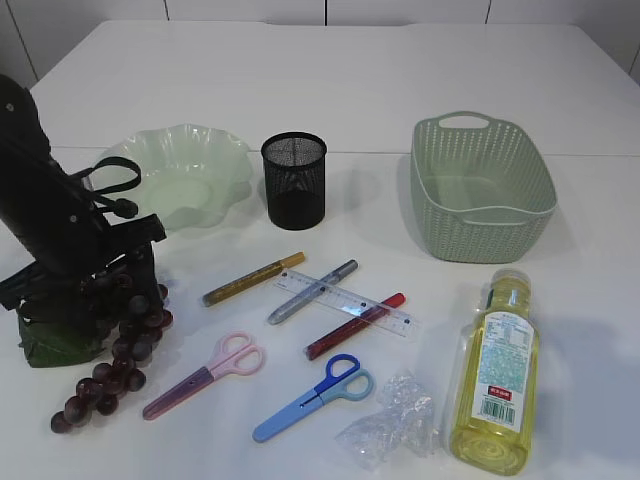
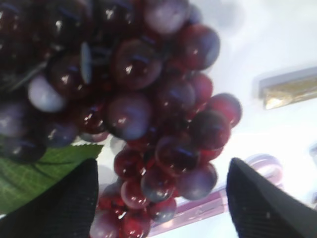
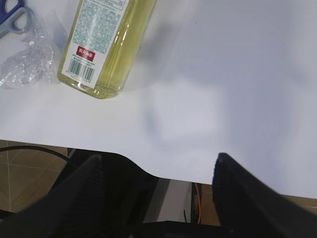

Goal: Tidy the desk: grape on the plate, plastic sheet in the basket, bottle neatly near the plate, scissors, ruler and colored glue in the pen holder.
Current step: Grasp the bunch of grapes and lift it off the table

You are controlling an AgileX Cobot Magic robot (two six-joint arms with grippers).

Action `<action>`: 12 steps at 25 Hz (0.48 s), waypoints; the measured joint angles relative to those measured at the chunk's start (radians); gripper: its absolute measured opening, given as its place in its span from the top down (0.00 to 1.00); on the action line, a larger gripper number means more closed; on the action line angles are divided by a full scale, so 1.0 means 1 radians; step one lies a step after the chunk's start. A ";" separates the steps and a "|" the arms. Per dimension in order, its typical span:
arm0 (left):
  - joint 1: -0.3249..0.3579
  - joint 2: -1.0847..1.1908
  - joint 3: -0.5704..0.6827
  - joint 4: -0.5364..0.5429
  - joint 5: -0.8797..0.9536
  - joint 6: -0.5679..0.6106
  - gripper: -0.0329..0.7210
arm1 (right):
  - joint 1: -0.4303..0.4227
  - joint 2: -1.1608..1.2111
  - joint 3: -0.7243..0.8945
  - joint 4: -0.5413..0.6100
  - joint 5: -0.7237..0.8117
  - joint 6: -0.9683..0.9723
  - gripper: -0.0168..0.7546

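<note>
My left hand [image 2: 161, 198] hangs low over the grape [image 2: 148, 114], fingers spread wide to either side of the bunch and closed on nothing; the grape lies on the desk [image 1: 400, 90] at its near left corner, a green leaf [image 2: 44, 168] beside it, well short of the plate [image 1: 190, 175]; my arm slants steeply down onto it. My right hand [image 3: 158, 193] waits wide and empty off the desk's near edge, the bottle [image 3: 106, 44] lying ahead of it. By my reckoning nothing is tidied yet: the pen holder [image 1: 294, 180] and basket [image 1: 480, 190] look empty; the two scissors [image 1: 205, 375], ruler [image 1: 345, 300], glue pens [image 1: 255, 278] and plastic sheet [image 1: 390, 420] lie loose in front.
</note>
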 joint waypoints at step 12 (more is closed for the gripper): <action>-0.001 0.035 -0.008 -0.048 -0.062 -0.001 0.18 | 0.000 0.000 0.000 0.000 -0.008 0.000 0.29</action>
